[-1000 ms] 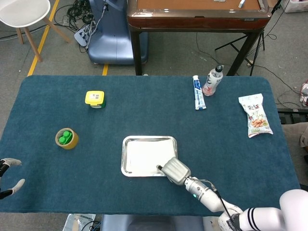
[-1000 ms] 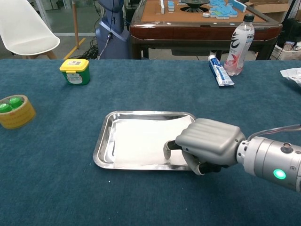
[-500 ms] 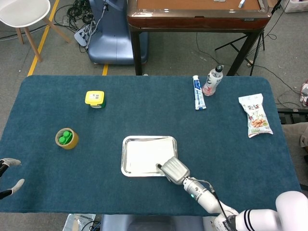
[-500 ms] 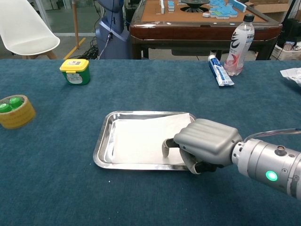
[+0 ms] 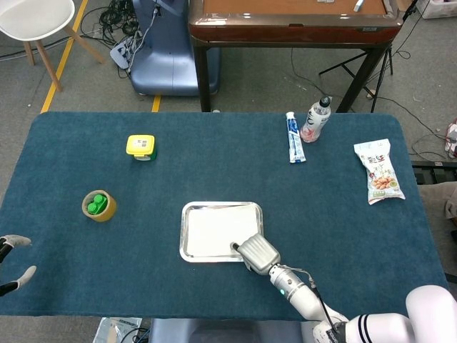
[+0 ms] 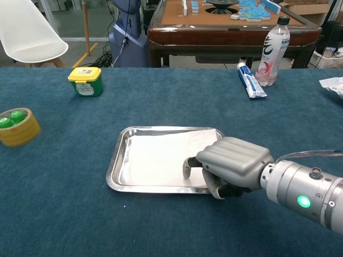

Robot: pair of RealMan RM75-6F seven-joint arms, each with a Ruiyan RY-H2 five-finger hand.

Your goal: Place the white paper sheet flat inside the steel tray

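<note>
The steel tray (image 5: 184, 232) (image 6: 115, 166) lies near the table's front middle. The white paper sheet (image 5: 214, 230) (image 6: 155, 155) sits inside it, and its far right corner rides up against the tray's right rim. My right hand (image 5: 257, 253) (image 6: 230, 166) hangs over the tray's near right corner with its fingers curled under. One fingertip (image 6: 186, 167) presses down on the paper. My left hand (image 5: 16, 241) shows only at the left edge of the head view, off the table, fingers apart and holding nothing.
A yellow-lidded green box (image 5: 141, 146) (image 6: 85, 81) and a tape roll with green caps inside (image 5: 98, 205) (image 6: 16, 126) stand to the left. A toothpaste tube (image 5: 293, 137), a water bottle (image 5: 316, 118) and a snack bag (image 5: 380, 170) lie at the back right.
My right hand has slid a little to the left over the tray. The paper's far right corner has shifted up onto the tray's rim. The left hand has not moved.
</note>
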